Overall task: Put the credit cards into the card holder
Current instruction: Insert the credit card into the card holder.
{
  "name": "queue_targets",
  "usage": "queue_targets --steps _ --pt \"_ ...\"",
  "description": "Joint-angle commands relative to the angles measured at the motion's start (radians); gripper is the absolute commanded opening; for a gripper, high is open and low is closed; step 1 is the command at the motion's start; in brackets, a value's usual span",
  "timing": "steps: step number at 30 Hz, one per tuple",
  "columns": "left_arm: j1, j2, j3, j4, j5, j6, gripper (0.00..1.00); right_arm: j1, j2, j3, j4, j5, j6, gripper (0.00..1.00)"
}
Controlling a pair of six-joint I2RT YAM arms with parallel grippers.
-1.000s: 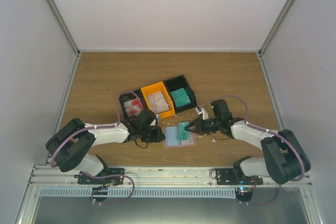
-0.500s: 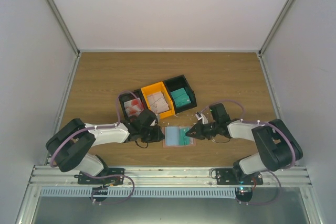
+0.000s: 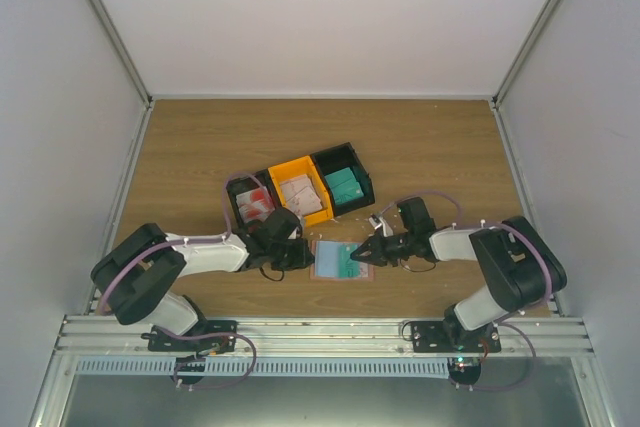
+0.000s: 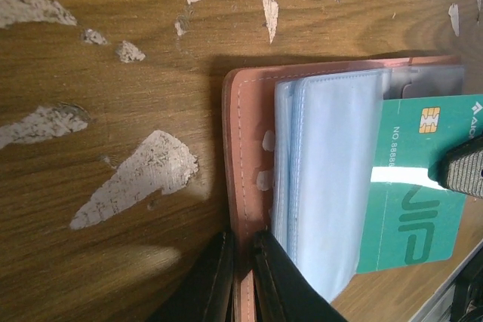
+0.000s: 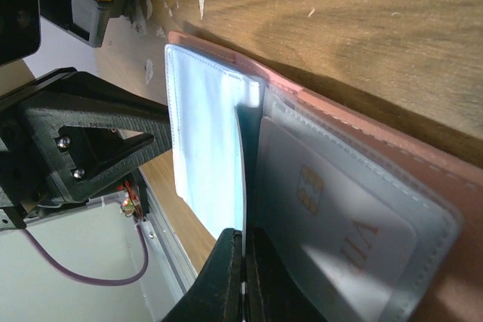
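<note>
Gently, our left hand (image 4: 240, 277) pinches the card holder (image 4: 245, 148) at its edge. We must feed the teal card (image 4: 423, 186) in flat with our right hand (image 5: 243, 277) clenched on it.

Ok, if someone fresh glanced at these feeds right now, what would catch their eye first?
The open card holder at the near middle of the table, with a teal card sticking partway out of its light blue pockets. The right gripper pinches that card, and the left gripper clamps the holder's left cover edge. Behind them sits a row of bins, black and orange, holding more cards.
</note>
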Motion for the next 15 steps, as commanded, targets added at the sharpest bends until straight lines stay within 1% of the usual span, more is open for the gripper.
queue_targets --steps 1,15 --pt "-0.018 0.051 -0.018 -0.049 -0.049 0.002 0.12 -0.005 0.027 0.011 0.035 -0.013 -0.007 0.01" --pt "-0.03 0.062 -0.027 -0.036 -0.046 -0.007 0.11 -0.005 0.092 0.008 0.12 -0.008 0.049 0.0"
